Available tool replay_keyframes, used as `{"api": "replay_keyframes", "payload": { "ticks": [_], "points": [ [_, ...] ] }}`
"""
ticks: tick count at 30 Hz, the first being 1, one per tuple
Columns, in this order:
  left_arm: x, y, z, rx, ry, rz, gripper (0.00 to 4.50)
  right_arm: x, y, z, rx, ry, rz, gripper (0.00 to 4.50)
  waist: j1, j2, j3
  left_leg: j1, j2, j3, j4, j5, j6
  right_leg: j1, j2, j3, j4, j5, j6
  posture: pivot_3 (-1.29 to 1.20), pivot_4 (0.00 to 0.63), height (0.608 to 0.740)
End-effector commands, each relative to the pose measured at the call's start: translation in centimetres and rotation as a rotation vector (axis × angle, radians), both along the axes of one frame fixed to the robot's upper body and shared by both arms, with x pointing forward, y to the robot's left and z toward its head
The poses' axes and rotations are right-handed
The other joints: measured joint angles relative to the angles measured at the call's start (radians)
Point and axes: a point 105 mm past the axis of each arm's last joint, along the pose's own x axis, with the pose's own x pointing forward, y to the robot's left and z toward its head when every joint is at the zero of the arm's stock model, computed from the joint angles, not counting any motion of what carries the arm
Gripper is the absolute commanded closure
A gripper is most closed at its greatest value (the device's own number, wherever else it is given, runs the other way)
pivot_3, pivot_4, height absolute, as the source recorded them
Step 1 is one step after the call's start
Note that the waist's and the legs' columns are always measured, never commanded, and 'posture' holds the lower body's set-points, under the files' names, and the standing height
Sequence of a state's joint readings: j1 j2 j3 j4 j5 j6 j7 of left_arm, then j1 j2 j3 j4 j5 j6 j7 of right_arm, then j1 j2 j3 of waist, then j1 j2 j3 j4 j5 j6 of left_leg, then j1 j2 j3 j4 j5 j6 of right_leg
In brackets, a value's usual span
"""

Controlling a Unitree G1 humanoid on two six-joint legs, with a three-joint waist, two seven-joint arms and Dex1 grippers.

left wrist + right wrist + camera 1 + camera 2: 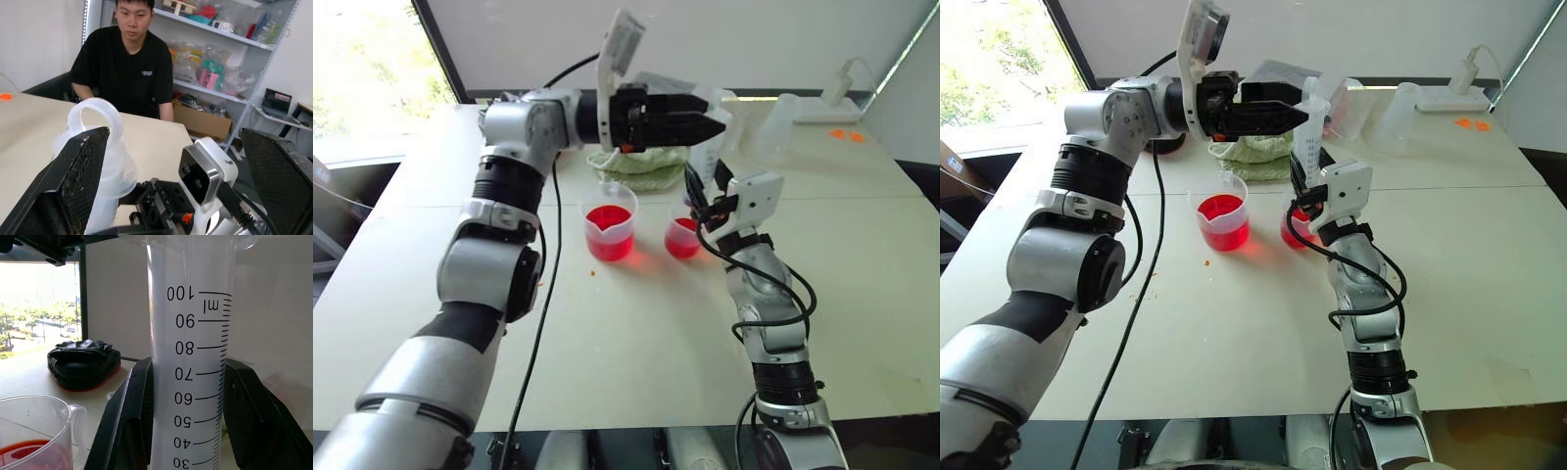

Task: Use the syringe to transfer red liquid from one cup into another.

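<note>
My right claw (1304, 188) clamps the syringe (1309, 137) upright over the small cup (1298, 228). Left claw (1295, 116), jaws apart, at the plunger top; next, probably grip it.

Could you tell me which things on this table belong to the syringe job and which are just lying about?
Belonging to the job:
syringe, clamped in the right gripper
spouted beaker of red liquid
smaller cup
left gripper, open by the plunger top

Lying about:
green cloth
power strip
black pouch
</note>
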State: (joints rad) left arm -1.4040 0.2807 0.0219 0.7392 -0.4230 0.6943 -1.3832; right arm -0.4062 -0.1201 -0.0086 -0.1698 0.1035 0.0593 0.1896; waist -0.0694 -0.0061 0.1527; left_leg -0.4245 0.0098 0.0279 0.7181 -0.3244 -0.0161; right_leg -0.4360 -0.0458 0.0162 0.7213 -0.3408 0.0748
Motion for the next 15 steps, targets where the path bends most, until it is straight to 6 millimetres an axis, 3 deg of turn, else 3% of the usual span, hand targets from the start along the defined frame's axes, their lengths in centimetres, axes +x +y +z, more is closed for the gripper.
{"api": "replay_keyframes", "payload": {
  "ticks": [1,10,15],
  "points": [
    [0.3,1.8,0.8,0.006,-0.047,0.062,0.04,-1.3,-0.1,2.5,0.018,-0.099,0.016,3.09,0.0,0.0,0.0,0.0,0.0,0.0,0.0,0.0,0.0,0.0,0.0,0.0,0.0,0.0,0.0,0.0,0.15,0.711],
    [0.9,6.4,1.8,-0.022,-0.077,0.223,0.04,-1.6,-0.6,2.8,0.019,-0.087,0.019,3.09,0.0,0.0,0.0,0.0,0.0,0.0,0.0,0.0,0.0,0.0,0.0,0.0,0.0,0.0,0.0,0.0,0.15,0.711],
    [0.4,8.1,0.4,-0.001,-0.07,0.275,0.04,-1.7,-0.8,3.1,0.023,-0.081,0.021,3.09,0.0,0.0,0.0,0.0,0.0,0.0,0.0,0.0,0.0,0.0,0.0,0.0,0.0,0.0,0.0,0.0,0.15,0.711]
  ]
}}
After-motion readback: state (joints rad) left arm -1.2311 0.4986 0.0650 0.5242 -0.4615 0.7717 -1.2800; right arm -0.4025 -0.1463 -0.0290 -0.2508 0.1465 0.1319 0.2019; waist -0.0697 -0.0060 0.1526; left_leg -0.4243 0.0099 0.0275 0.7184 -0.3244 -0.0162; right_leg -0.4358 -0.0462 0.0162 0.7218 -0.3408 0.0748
